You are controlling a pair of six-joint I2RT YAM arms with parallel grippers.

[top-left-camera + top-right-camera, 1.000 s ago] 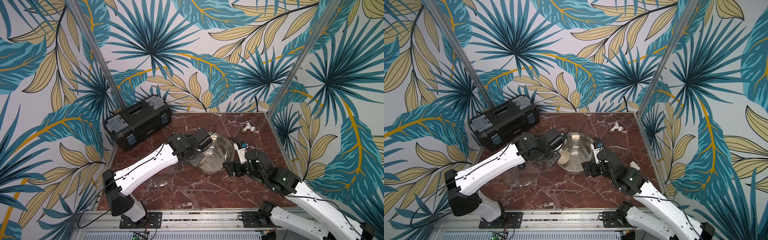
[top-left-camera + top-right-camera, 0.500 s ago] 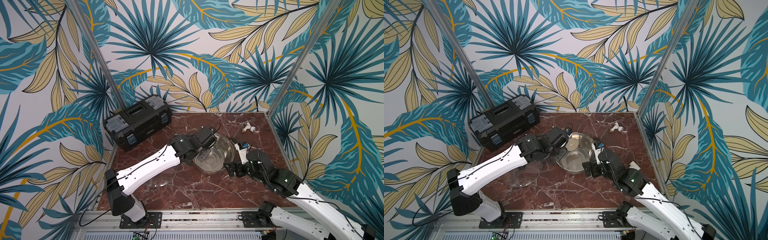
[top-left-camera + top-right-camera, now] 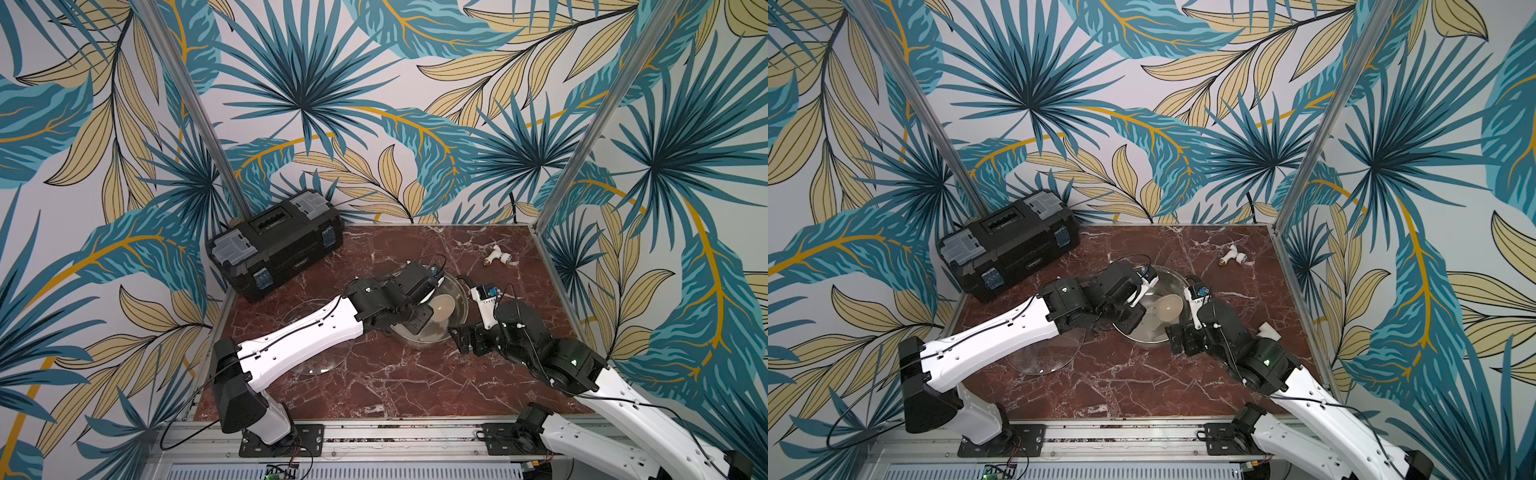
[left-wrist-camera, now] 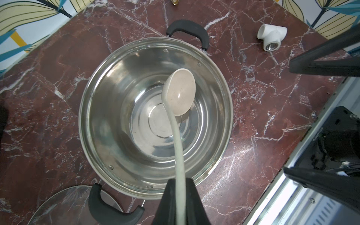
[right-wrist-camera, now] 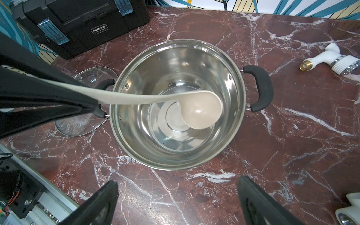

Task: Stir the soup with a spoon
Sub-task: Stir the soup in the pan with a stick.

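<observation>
Left fingers [image 4: 165, 204] clamp the spoon [image 4: 179, 93] by its slim handle, probably light, stiff, slippery, bowl well beyond them over the pot [image 4: 105, 116]; right fingers [image 5: 97, 204] gape empty.

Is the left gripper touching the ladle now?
Touching. The left wrist view shows the left gripper shut on the ladle, with its handle pinched between the two fingers.

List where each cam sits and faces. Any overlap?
Top views: high at the front, tilted down at the whole table; left arm and right arm show.
Left wrist: over the pot rim by the lid, looking down into it; left tool shut on the ladle.
Right wrist: front-right of the pot, looking down toward the toolbox; right tool open, empty.
Shared: both wrist views show pot, ladle, lid.
</observation>
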